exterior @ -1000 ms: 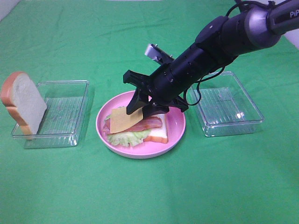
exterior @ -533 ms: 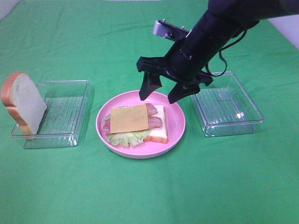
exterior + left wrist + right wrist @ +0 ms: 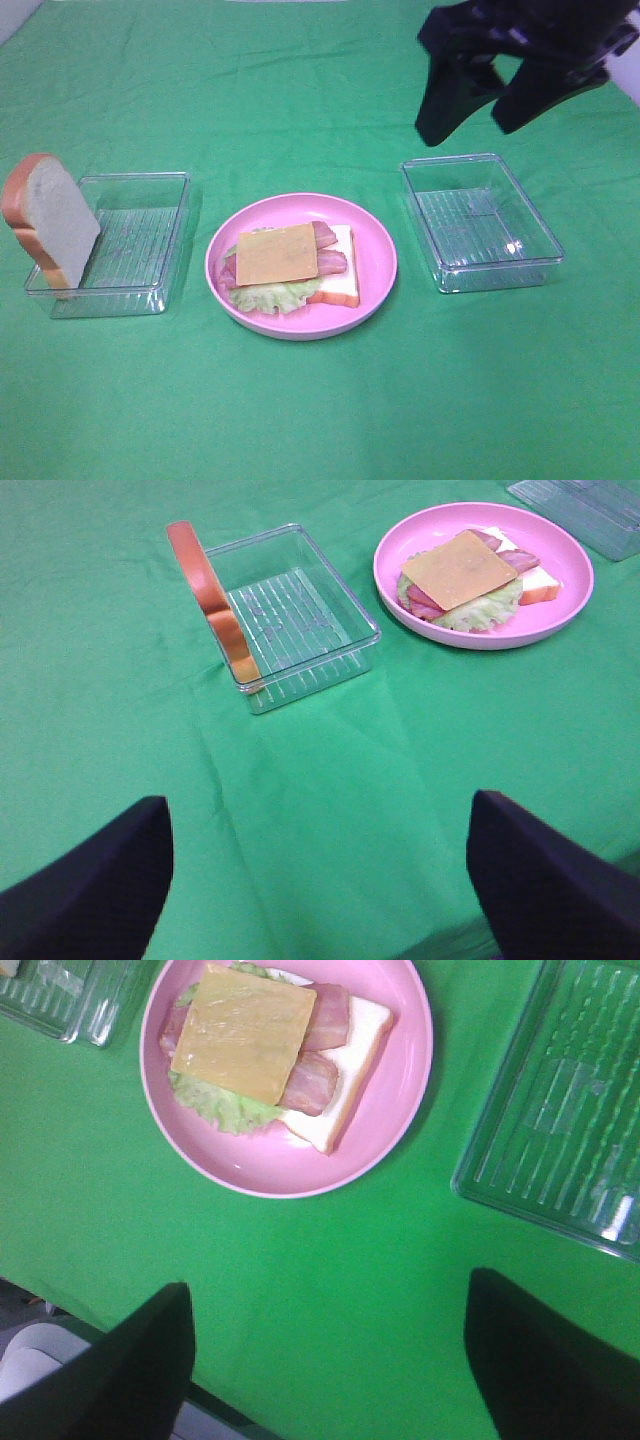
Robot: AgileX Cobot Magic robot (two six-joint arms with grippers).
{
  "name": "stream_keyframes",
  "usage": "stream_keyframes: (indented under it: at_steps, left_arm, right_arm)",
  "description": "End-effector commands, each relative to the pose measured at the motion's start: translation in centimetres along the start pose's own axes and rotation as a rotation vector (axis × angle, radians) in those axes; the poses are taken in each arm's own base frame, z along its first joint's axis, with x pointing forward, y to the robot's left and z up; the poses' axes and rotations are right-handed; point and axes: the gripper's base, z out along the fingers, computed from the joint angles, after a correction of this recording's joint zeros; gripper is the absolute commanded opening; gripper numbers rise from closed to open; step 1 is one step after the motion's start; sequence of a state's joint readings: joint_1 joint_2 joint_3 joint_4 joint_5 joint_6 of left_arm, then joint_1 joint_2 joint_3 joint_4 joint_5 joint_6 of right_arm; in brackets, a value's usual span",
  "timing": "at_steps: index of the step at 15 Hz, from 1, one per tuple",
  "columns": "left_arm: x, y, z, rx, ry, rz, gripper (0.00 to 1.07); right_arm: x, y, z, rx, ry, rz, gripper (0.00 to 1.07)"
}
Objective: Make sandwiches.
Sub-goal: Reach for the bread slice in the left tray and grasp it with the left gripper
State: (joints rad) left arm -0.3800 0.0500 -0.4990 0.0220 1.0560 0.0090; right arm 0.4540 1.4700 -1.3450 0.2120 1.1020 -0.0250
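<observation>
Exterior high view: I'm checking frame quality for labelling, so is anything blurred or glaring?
Exterior high view: the right gripper is motion-smeared at the top, and the right-hand clear tray shows a small glint. Right wrist view: the cheese is sharp, the near fingers soft.

Green cloth: matt, woven look, soft creases and fold lines.
Pink plate: smooth plastic, slight sheen at rim.
Left tray and right tray: clear hard plastic, ribbed floors, glossy glints.
Cheese square: flat, smooth, dull satin.
Lettuce: pale, crinkled surface.
Bacon strips: smooth, faint shine.
Bread slice: porous, foam-like matt face; crust smoother.
Right gripper: fingers matt black plastic.
</observation>
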Motion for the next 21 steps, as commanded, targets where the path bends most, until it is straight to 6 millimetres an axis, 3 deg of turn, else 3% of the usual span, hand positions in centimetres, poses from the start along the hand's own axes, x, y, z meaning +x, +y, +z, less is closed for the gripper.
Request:
stream_keyframes:
  at_steps: [1, 3, 4, 6, 7, 10, 12, 17, 20, 21]
  left_arm:
    - [0.0, 0.0, -0.1, 0.002, -0.019, -0.002, 0.76]
    - [0.0, 0.0, -0.1, 0.002, -0.019, -0.002, 0.76]
    - [0.0, 0.0, -0.1, 0.002, -0.019, -0.002, 0.76]
    - [0.0, 0.0, -0.1, 0.002, -0.019, -0.002, 0.76]
    - [0.0, 0.0, -0.1, 0.002, -0.019, -0.001, 0.76]
    - [0.0, 0.0, -0.1, 0.002, -0.019, -0.001, 0.76]
    - [0.0, 0.0, -0.1, 0.002, -0.019, -0.001, 0.76]
    - [0.0, 0.0, -0.1, 0.002, -0.019, -0.001, 0.76]
    - [-0.3, 0.5, 0.0, -0.056, -0.008, -0.129, 0.76]
    - [-1.4, 1.2, 0.2, -0.129, -0.002, -0.247, 0.76]
  right_arm:
    - [3.9, 0.4, -4.0, 0.016, -0.083, -0.015, 0.72]
    - [8.3, 0.5, -5.8, 0.020, -0.122, -0.027, 0.72]
    - [11.6, 0.4, -6.4, 0.027, -0.135, -0.035, 0.72]
    - [15.1, 0.1, -6.1, 0.030, -0.120, -0.042, 0.72]
    - [19.7, -0.2, -5.7, 0.031, -0.135, -0.066, 0.72]
    - [24.5, -0.6, -4.5, 0.020, -0.229, -0.078, 0.72]
    - [26.5, -0.9, -4.1, 0.021, -0.309, -0.094, 0.72]
    - [28.8, -1.1, -3.9, 0.038, -0.479, -0.200, 0.72]
    - [29.6, -1.1, -3.8, 0.040, -0.588, -0.213, 0.72]
    - [30.5, -1.1, -4.1, 0.043, -0.650, -0.223, 0.71]
